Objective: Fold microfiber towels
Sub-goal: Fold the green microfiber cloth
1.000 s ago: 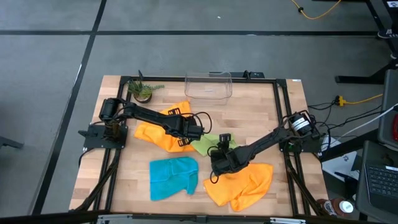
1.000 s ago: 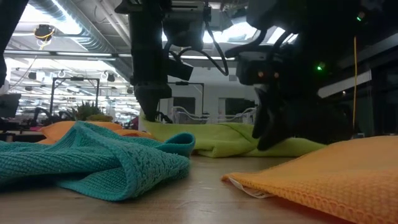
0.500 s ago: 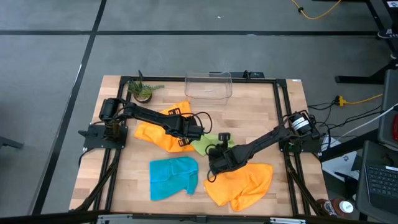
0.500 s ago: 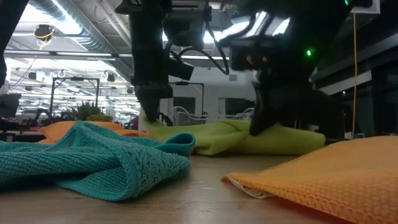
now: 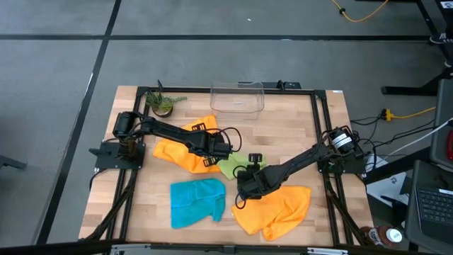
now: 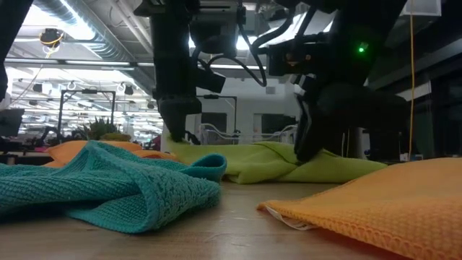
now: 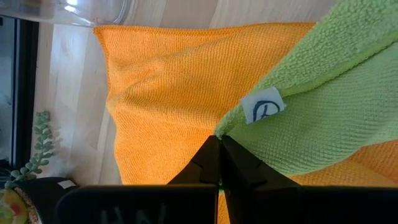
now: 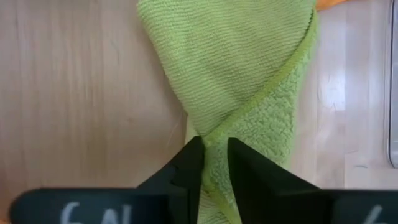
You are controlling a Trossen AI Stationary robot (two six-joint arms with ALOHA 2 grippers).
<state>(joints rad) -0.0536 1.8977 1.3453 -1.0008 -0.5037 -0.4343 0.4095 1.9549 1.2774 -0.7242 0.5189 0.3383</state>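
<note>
Lime green towel point(image 5: 236, 165) lies near table centre on pale wood-plank table point(image 5: 283, 134), rumpled, one face looped terry, the other a finer ribbed weave. Left gripper point(image 7: 219, 142) has its fingers pressed together on the towel's edge at 9 o'clock of the cloth, just beside a small white sewn label point(image 7: 263, 108). Right gripper point(image 8: 208, 151) is slightly open around a twisted, bunched corner at the cloth's 5 o'clock side, the fabric tapering to a point between the dark fingers.

One orange towel point(image 5: 185, 149), flat waffle-textured weave, sits under and at 9 o'clock of the green one. Second orange towel point(image 5: 278, 210), loosely heaped, at 5 o'clock. Teal towel point(image 5: 197, 201), crumpled with knobbly knit texture, at 7 o'clock. Clear plastic bin point(image 5: 237, 96), rounded corners, at 12 o'clock. Small potted plant point(image 5: 162, 103) at 10 o'clock.
</note>
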